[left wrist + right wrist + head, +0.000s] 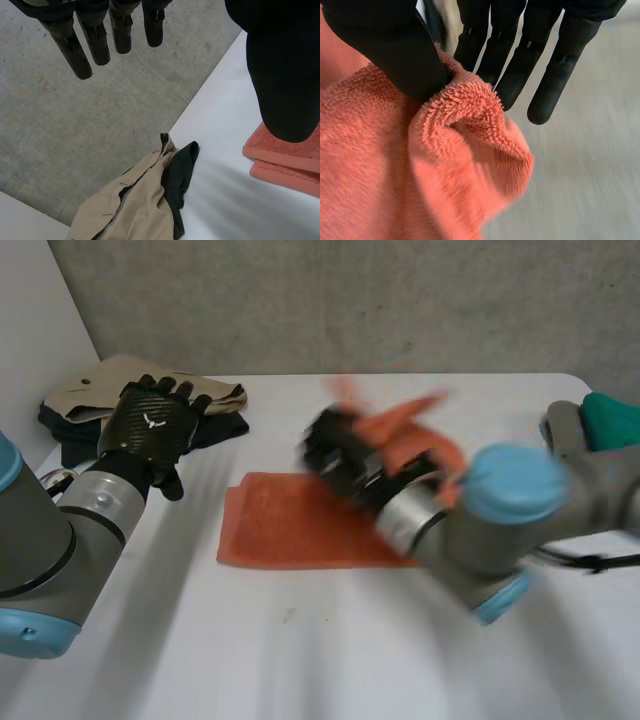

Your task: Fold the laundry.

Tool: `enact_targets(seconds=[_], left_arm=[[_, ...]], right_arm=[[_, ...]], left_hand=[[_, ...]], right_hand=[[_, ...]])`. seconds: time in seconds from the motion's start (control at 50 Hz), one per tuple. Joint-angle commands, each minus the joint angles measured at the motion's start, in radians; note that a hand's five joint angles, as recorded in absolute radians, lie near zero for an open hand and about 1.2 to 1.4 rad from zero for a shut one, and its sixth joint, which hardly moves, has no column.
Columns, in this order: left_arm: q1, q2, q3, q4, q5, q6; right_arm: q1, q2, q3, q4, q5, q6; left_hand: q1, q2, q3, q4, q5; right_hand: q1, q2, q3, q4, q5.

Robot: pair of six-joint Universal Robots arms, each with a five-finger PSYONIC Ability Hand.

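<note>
The orange towel (285, 530) lies partly flat on the white table (300, 650), with one end raised off the surface in the right hand (340, 455). In the right wrist view, a bunched ridge of the towel (395, 175) sits pinched between that hand's thumb (395, 50) and its nearest fingers (485, 45), while the remaining fingers reach straight past it, so the hand is grasping the cloth. The flat part spreads out below and beyond the right hand's fingertips. Its long side runs across from that hand toward the left arm's side, and its near edge shows two layers in the left wrist view (285, 160). The coming move turns on this: the held end has to travel along that long side, over the flat part, and the right hand is plainly the nearer one and already has the cloth. The left hand (150, 425) hovers well apart from the towel, its fingers (95, 40) straight and released, holding nothing. Under it, a beige garment (130, 205) lies over a dark garment (180, 175) in a loose pile near the table's far edge.
</note>
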Motion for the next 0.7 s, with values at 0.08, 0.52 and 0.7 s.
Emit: enact_targets(seconds=[0.08, 0.52, 0.7], left_arm=[[0.001, -0.01, 0.014, 0.012, -0.001, 0.0], [-0.247, -0.207, 0.128, 0.095, -0.015, -0.139], [-0.29, -0.421, 0.277, 0.081, -0.131, -0.133]], right_arm=[[0.244, 0.264, -0.164, 0.111, 0.009, 0.009], [-0.046, -0.15, 0.108, 0.349, 0.263, 0.821], [-0.069, -0.059, 0.141, 0.371, 0.273, 0.813]], left_hand=[[-0.014, -0.035, -0.042, -0.031, -0.049], [-0.014, -0.035, -0.042, -0.031, -0.049], [-0.007, -0.028, -0.035, -0.024, -0.042]], right_hand=[[-0.288, -0.336, -0.341, -0.356, -0.305], [-0.957, -1.005, -1.01, -1.024, -0.973], [-0.847, -0.895, -0.9, -0.915, -0.864]])
